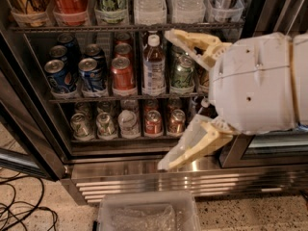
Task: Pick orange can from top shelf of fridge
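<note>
Inside the fridge [120,170], the orange can [122,75] stands on the middle shelf [96,99] between blue cans [91,76] and a bottle [154,64], and the gripper [165,100] is wide open in front, holding nothing, above a clear bin [144,211] on the floor.

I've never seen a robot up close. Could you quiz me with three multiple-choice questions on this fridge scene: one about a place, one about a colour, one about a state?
1. Where is the orange can?
A on a wire rack, beside the blue cans
B on the floor
C held by the robot

2. The bottle has a cap that is:
A red
B white
C green

3. The gripper, in front of the fridge at right, has its fingers:
A shut on a can
B shut, empty
C spread open

Answers: A, it stands on the rack; B, the cap shows white; C, a wide gap, nothing held.
</note>
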Tool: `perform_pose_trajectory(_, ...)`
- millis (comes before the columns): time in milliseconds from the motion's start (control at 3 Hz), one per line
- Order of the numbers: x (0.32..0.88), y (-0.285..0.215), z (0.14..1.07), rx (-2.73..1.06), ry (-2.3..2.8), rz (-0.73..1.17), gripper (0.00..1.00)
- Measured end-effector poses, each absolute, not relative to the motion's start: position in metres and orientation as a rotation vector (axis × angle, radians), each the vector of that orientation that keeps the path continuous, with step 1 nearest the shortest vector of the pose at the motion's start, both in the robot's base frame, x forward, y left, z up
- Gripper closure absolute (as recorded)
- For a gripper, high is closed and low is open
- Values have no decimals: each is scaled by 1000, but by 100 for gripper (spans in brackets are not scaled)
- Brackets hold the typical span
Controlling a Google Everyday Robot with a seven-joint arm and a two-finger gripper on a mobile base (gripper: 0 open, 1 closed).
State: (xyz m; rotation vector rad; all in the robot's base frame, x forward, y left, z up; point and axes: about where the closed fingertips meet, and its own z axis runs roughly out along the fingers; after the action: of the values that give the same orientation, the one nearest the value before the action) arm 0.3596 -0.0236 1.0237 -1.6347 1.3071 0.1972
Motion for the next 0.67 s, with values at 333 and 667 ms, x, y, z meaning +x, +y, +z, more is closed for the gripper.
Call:
perform_pose_trajectory(333,331,45,1066,-1644,1061,354,0)
perform_pose_trajectory(667,320,65,1091,-1601,1015,394,0)
